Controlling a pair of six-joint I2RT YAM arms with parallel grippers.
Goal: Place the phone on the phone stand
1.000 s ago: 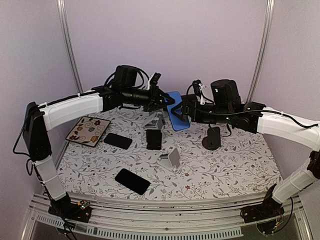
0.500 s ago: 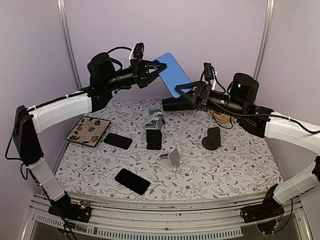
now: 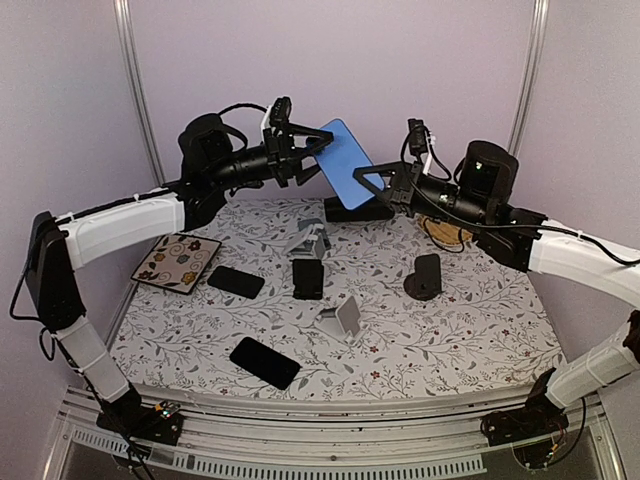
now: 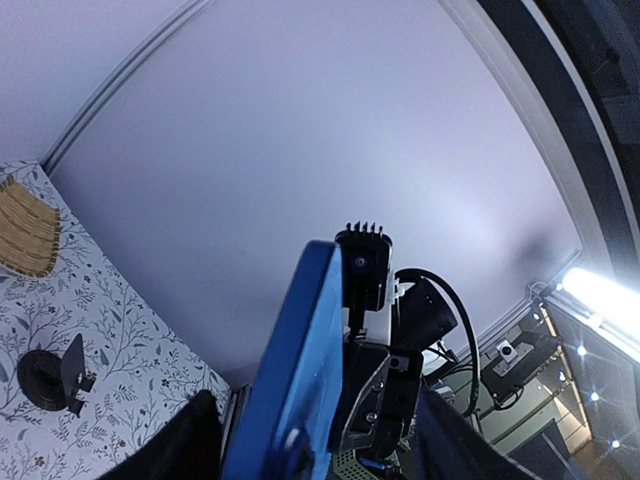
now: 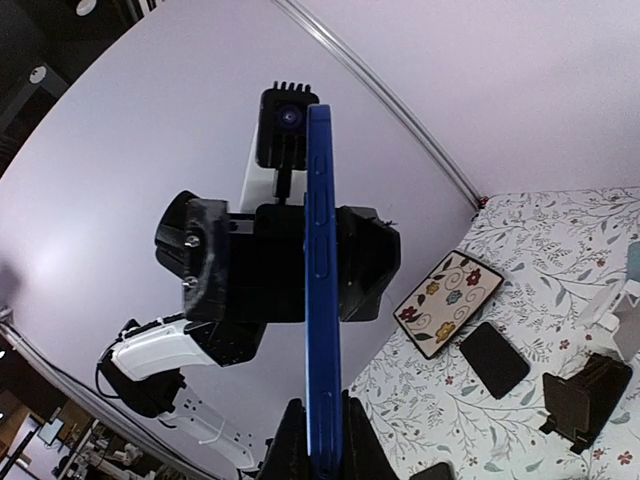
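The right gripper (image 3: 374, 186) is clamped shut on the lower edge of the blue phone (image 3: 345, 160), while the left gripper (image 3: 310, 150) is held parted, its fingers clear of the phone's faces. The phone is carried aloft over the far side of the floral table (image 3: 480, 330). A grey phone stand (image 3: 310, 240) is seen on the table beneath it.

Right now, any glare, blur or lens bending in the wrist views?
Left wrist: a light strip flares at lower right, the wall rail bows from the wide lens, and the phone looks slightly soft up close. Right wrist: no glare, phone edge sharp.
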